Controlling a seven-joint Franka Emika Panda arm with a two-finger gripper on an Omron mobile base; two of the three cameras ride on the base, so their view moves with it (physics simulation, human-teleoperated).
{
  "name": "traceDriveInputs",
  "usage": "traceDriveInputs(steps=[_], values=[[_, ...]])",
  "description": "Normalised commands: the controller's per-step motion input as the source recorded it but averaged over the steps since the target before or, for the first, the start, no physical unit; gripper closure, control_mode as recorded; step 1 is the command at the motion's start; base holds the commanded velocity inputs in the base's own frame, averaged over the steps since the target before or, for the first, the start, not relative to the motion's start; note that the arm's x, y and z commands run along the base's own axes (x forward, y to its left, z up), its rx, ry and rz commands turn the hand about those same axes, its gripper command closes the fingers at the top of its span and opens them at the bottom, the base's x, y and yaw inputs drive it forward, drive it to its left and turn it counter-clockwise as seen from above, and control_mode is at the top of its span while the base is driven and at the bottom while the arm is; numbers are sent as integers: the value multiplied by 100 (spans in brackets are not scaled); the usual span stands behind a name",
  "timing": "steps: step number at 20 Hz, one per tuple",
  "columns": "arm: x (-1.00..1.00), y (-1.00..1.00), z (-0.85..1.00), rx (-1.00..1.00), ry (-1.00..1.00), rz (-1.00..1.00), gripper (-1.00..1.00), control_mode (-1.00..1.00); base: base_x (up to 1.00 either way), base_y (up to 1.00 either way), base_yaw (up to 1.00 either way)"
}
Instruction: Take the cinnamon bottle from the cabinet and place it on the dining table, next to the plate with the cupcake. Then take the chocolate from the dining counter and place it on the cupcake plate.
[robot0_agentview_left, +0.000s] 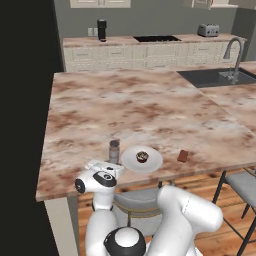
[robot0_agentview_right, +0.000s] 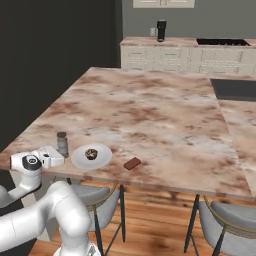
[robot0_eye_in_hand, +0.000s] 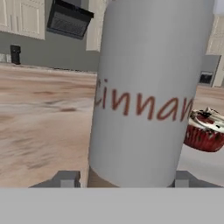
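Jaws around 1 cinnamon bottle (robot0_eye_in_hand: 140, 92)

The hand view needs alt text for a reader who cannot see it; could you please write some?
A pale cinnamon bottle with red lettering stands upright, very close, between the gripper fingertips. Beside it sits a cupcake, with the marble dining table stretching behind.

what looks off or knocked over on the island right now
Nothing stands out. The cinnamon bottle stands upright on the table just left of the plate, with the cupcake upright on it. The chocolate lies flat to the right, off the plate. The gripper flanks the bottle; no spill shows.
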Motion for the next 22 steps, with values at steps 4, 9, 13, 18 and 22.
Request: traceDriveInputs(steps=[4, 9, 13, 18, 22], values=[[0, 34, -30, 0, 0, 0, -100, -100, 0, 0, 0], [-8, 32, -26, 0, 2, 0, -100, -100, 0, 0, 0], [-28, 31, -18, 3, 10, 0, -100, -100, 0, 0, 0], [-21, 35, -16, 4, 14, 0, -100, -100, 0, 0, 0], [-45, 26, -4, 5, 13, 0, -100, -100, 0, 0, 0]])
